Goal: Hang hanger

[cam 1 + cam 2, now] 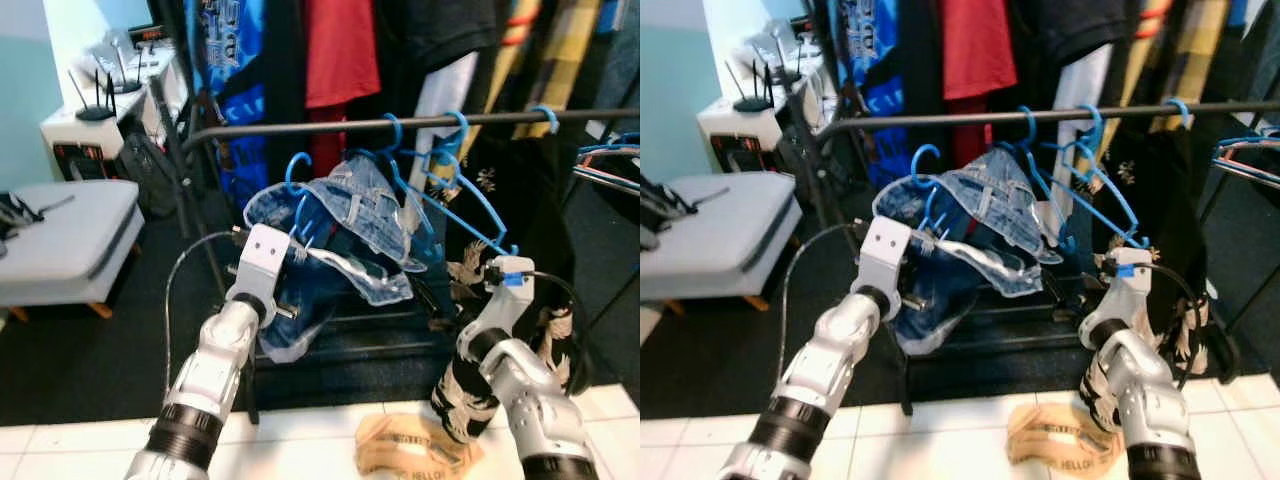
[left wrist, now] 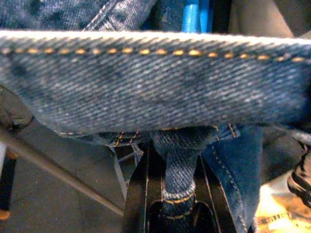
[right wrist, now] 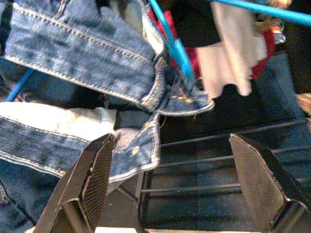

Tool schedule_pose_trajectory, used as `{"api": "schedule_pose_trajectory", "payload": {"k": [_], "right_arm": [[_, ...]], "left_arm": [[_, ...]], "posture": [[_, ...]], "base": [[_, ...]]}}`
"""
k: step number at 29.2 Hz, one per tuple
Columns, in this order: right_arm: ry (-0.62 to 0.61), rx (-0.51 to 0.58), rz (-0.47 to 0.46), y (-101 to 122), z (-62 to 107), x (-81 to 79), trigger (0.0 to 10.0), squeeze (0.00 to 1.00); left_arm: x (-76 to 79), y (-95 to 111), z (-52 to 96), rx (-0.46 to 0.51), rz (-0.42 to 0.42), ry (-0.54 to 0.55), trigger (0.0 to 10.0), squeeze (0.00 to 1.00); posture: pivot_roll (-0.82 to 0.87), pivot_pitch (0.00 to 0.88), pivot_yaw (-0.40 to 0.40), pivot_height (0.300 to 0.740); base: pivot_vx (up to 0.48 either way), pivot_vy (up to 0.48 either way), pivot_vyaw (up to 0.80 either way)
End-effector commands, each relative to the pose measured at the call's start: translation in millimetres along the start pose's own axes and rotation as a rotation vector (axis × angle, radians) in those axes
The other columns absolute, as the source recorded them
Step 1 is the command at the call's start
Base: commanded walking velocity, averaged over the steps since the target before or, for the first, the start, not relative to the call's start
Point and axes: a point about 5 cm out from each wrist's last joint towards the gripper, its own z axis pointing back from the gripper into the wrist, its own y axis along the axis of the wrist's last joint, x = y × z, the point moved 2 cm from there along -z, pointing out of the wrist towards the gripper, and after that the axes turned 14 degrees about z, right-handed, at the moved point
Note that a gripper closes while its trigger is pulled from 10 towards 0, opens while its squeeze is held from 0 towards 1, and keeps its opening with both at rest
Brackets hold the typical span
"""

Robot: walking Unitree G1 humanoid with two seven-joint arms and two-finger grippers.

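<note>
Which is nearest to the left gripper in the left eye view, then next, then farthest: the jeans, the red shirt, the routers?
1. Jeans: at the left gripper, which is shut on them.
2. Red shirt: hanging above, behind the rail.
3. Routers: far off to the left, on the white cabinet.

Clothes and furniture around the rack

A red shirt [image 1: 342,50] and blue printed garment [image 1: 226,60] hang at the far side; a dark patterned robe [image 1: 500,215] hangs right. A grey cushioned bench [image 1: 65,240] sits left, routers [image 1: 100,100] on a white cabinet [image 1: 90,140] behind it. A tan bag [image 1: 415,445] lies on the near white floor tiles [image 1: 300,440].
</note>
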Motion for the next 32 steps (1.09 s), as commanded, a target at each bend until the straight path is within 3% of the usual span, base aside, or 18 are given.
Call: {"api": "schedule_pose_trajectory", "payload": {"k": [1,4,6,13,27,32], "right_arm": [[0.006,-0.006,-0.009,-1.5,-1.2,-3.5,10.0,0.0],[0.008,-0.006,-0.009,-1.4,-1.5,-4.0,10.0,0.0],[0.012,-0.005,-0.011,-1.4,-1.2,-4.7,10.0,0.0],[0.016,-0.006,-0.011,-2.0,-0.6,-5.3,10.0,0.0],[0.022,-0.008,-0.013,-3.1,0.4,-7.1,10.0,0.0],[0.022,-0.012,-0.013,-4.1,0.7,-7.7,10.0,0.0]], "left_arm": [[-5.7,13.6,-1.3,0.059,0.006,0.02,10.0,0.0],[-9.8,15.0,-1.9,0.063,0.002,0.031,10.0,0.0],[-24.2,14.9,-4.4,0.056,-0.006,0.09,10.0,0.0],[-33.0,17.0,-7.1,0.057,-0.011,0.134,10.0,0.0],[-32.5,28.0,-9.3,0.113,0.002,0.164,10.0,0.0],[-38.8,25.2,-8.0,0.108,0.0,0.192,10.0,0.0]], "posture": [[-0.09,0.0,0.066,0.74],[-0.1,0.0,0.067,0.74],[-0.1,0.0,0.068,0.74],[-0.1,0.0,0.069,0.74],[-0.1,0.0,0.07,0.74],[-0.1,0.0,0.071,0.74]], "base": [[0.0,0.0,0.0],[0.0,0.0,0.0],[0.206,0.0,0.0],[0.414,0.0,0.0],[0.402,0.0,0.0],[0.0,0.0,0.0]]}}
